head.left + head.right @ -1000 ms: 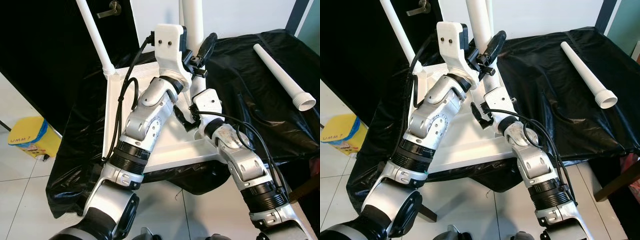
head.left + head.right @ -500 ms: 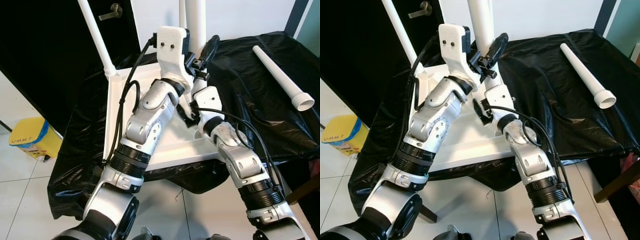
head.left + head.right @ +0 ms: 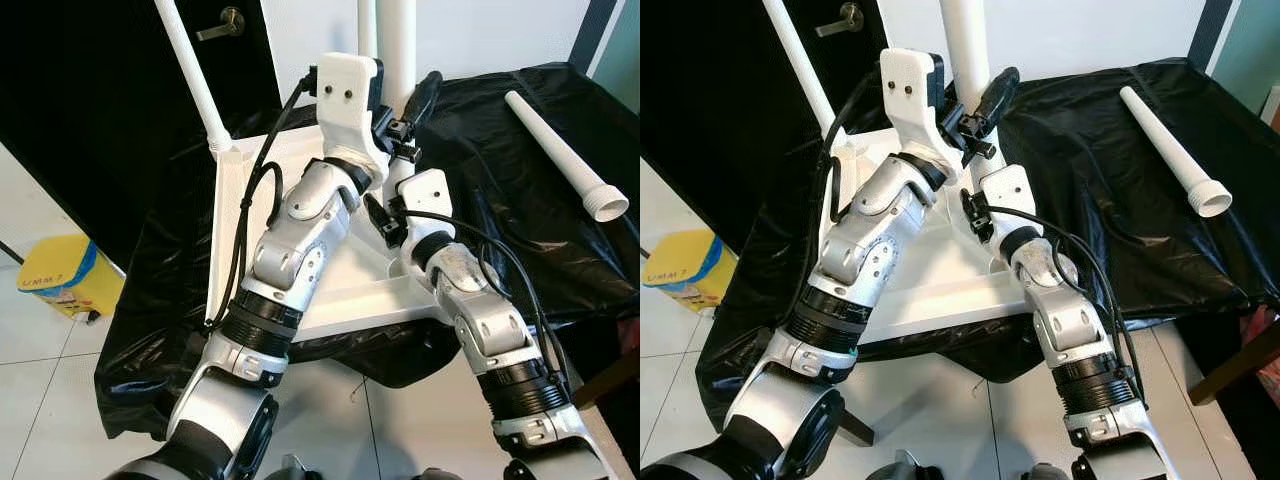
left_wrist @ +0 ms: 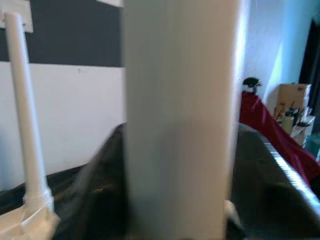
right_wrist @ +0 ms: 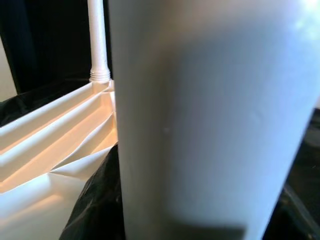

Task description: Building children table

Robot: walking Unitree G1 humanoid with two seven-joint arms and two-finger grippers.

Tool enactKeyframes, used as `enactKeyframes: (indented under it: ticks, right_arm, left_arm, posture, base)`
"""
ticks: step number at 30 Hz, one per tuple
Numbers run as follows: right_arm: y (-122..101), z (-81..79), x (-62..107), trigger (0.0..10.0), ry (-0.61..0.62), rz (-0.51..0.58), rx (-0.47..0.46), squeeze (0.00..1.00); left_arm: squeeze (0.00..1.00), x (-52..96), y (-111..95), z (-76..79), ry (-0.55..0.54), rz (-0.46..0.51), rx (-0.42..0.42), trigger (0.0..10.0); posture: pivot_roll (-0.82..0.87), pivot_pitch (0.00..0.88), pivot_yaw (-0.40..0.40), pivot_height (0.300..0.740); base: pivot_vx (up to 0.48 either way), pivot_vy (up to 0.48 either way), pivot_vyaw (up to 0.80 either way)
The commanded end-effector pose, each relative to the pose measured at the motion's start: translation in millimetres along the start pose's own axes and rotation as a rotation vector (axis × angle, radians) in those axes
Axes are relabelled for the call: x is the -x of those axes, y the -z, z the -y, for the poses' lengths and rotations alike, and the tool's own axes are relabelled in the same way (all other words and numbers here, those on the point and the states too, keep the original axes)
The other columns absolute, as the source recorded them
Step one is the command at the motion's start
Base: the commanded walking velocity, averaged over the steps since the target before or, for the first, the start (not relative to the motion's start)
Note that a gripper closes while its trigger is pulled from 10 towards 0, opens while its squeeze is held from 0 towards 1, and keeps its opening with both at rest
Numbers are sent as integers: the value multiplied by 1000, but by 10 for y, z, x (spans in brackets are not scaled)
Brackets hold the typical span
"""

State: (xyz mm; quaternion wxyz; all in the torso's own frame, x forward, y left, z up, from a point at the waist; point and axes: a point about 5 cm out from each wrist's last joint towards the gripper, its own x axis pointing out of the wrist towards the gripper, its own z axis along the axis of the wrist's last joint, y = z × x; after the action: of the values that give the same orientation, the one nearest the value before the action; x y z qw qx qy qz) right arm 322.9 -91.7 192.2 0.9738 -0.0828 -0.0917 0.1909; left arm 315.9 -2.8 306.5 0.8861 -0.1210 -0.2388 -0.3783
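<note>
both arms raised, left gripper (image 3: 408, 112) and right gripper (image 3: 975, 212) jaws gripping upright table leg (image 3: 398, 40)

Upright table leg (image 3: 398, 40) blocks centre, both arms crowding it. Corner leg (image 3: 192, 72) stands apart; tabletop underside (image 3: 240, 230) between stays open. Loose leg (image 3: 565, 152) lies well right.

1. The upright white leg (image 3: 398, 40) runs off the top edge in the head views, so its upper end is cut off.
2. The left end effector (image 3: 975, 105) sits at that leg, but the wrist block hides one finger, so the grip can't be judged.
3. The right end effector (image 3: 385, 222) is in view beside the leg, below the left one.
4. Both wrist views are a blurry close-up of the leg.
</note>
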Motion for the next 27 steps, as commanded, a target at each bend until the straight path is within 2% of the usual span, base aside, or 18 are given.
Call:
enactKeyframes:
  ticks: [1, 2, 3, 6, 7, 8, 9, 13, 16, 20, 27]
  right_arm:
    - [33, -25, -2, 6196, 11, -21, -19, 0]
    - [33, -25, -2, 6196, 11, -21, -19, 0]
    - [37, -12, -6, 10000, 32, -25, -34, 0]
    - [41, -3, -8, 10000, 49, -30, -49, 0]
    - [50, 5, -9, 10000, 65, -38, -69, 0]
    - [50, 5, -9, 10000, 65, -38, -69, 0]
    - [57, 9, -9, 10000, 75, -44, -82, 0]
    - [90, 123, -4, 10000, 187, -54, -150, 0]
    - [91, 165, -3, 10000, 222, -48, -158, 0]
    - [122, 306, 27, 10000, 316, -54, -219, 0]
    - [153, 348, 54, 10000, 339, -59, -227, 0]
  left_arm:
    - [1000, 7, -18, 92, 124, 4, 9, 10000]
    - [1000, 7, -18, 92, 124, 4, 9, 10000]
    - [1000, 12, -20, 91, 128, 5, 18, 10000]
    - [1000, 16, -23, 90, 129, 5, 18, 10000]
    - [910, 18, -27, 88, 131, 4, 3, 10000]
    - [910, 18, -27, 88, 131, 4, 3, 10000]
    - [0, 18, -29, 86, 131, 3, -10, 10000]
    - [0, 16, -17, 30, 87, -8, -29, 10000]
    - [0, 22, -7, 8, 75, -13, -43, 10000]
    - [0, 82, 20, -35, 68, -26, -55, 10000]
    - [0, 138, 58, -64, 57, -42, -62, 10000]
  posture:
    - [-159, 0, 97, 740]
    - [-159, 0, 97, 740]
    - [-159, 0, 97, 740]
    - [-160, 0, 95, 740]
    - [-158, 0, 95, 740]
    - [-158, 0, 95, 740]
    - [-158, 0, 95, 740]
    - [-155, 0, 95, 740]
    - [-156, 0, 95, 740]
    - [-151, 0, 92, 740]
    - [-147, 0, 91, 740]
  base:
    - [0, 0, 0]
    - [0, 0, 0]
    - [0, 0, 0]
    - [0, 0, 0]
    - [0, 0, 0]
    - [0, 0, 0]
    - [0, 0, 0]
    - [0, 0, 0]
    - [0, 0, 0]
    - [0, 0, 0]
    - [0, 0, 0]
